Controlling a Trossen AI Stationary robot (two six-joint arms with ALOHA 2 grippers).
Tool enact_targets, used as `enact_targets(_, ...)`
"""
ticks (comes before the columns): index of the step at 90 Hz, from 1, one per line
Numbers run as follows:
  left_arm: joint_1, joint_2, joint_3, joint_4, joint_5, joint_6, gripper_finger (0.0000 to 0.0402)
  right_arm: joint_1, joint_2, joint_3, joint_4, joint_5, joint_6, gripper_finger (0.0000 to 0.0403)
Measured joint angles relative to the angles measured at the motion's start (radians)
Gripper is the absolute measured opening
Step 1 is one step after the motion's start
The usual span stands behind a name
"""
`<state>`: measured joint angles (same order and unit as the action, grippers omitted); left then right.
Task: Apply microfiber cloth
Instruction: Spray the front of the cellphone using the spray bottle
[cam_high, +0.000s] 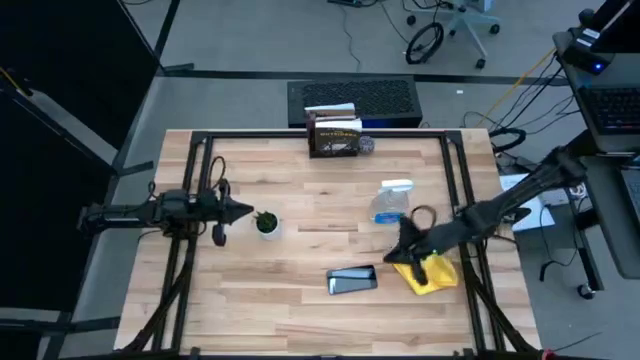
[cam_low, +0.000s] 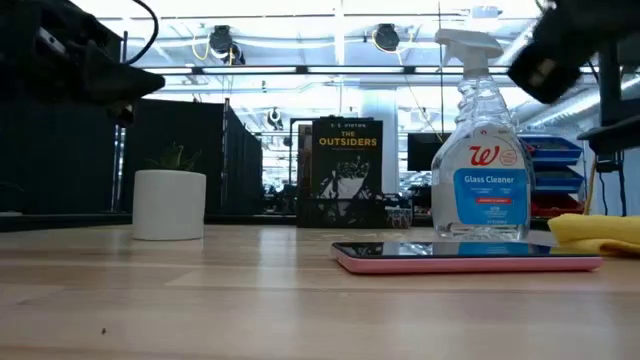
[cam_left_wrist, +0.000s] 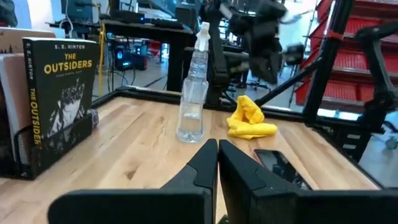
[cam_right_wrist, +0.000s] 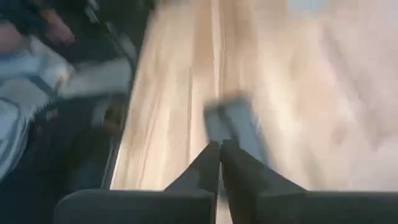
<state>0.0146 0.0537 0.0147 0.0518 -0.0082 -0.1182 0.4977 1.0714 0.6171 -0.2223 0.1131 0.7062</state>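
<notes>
The yellow microfiber cloth (cam_high: 436, 274) lies crumpled on the table near its right edge, also seen in the low view (cam_low: 600, 232) and the left wrist view (cam_left_wrist: 249, 118). Just left of it a black smartphone (cam_high: 352, 281) in a pink case lies flat, screen up. My right gripper (cam_high: 400, 250) hangs shut above the cloth's left part, clear of it, and looks down toward the phone (cam_right_wrist: 233, 124). My left gripper (cam_high: 240, 210) waits shut at the table's left, above the wood.
A clear spray bottle (cam_high: 392, 200) of clear liquid stands just beyond the cloth. A small white pot (cam_high: 267, 223) with a plant stands by my left gripper. A book (cam_high: 335, 135) in a black holder stands at the far edge. A black frame (cam_high: 460, 170) borders the table.
</notes>
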Motion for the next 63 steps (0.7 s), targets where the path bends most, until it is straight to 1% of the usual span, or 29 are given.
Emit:
enact_targets(8,-0.012,0.028,0.028,-0.002,0.000,0.041,0.0000,0.003,0.106,0.020,-0.070,-0.034,0.175,0.0000)
enact_targets(12,-0.019,0.052,0.049,0.004,0.000,0.062,0.0000,-0.010,0.145,0.020,-0.080,-0.053,0.271,0.0004)
enact_targets(16,-0.026,0.083,0.068,0.004,0.000,0.076,0.0000,-0.021,0.183,0.020,-0.080,-0.064,0.334,0.0012)
enact_targets(22,-0.037,0.141,0.098,0.002,-0.013,0.081,0.0000,-0.025,0.226,0.021,-0.081,-0.064,0.407,0.0033)
enact_targets(31,-0.053,0.248,0.149,0.004,-0.024,0.112,0.0000,-0.024,0.260,0.021,-0.039,-0.071,0.481,0.0079)
enact_targets(39,-0.076,0.366,0.187,0.039,-0.023,0.138,0.0000,-0.025,0.279,0.021,-0.012,-0.068,0.555,0.0125)
enact_targets(49,-0.123,0.553,0.236,0.130,-0.023,0.171,0.0000,-0.025,0.307,0.021,-0.006,-0.051,0.637,0.0175)
enact_targets(56,-0.166,0.695,0.286,0.169,-0.026,0.178,0.0000,-0.024,0.328,0.021,0.002,-0.039,0.666,0.0200)
enact_targets(63,-0.209,0.838,0.353,0.183,-0.045,0.179,0.0000,-0.023,0.352,0.021,0.032,-0.035,0.670,0.0216)
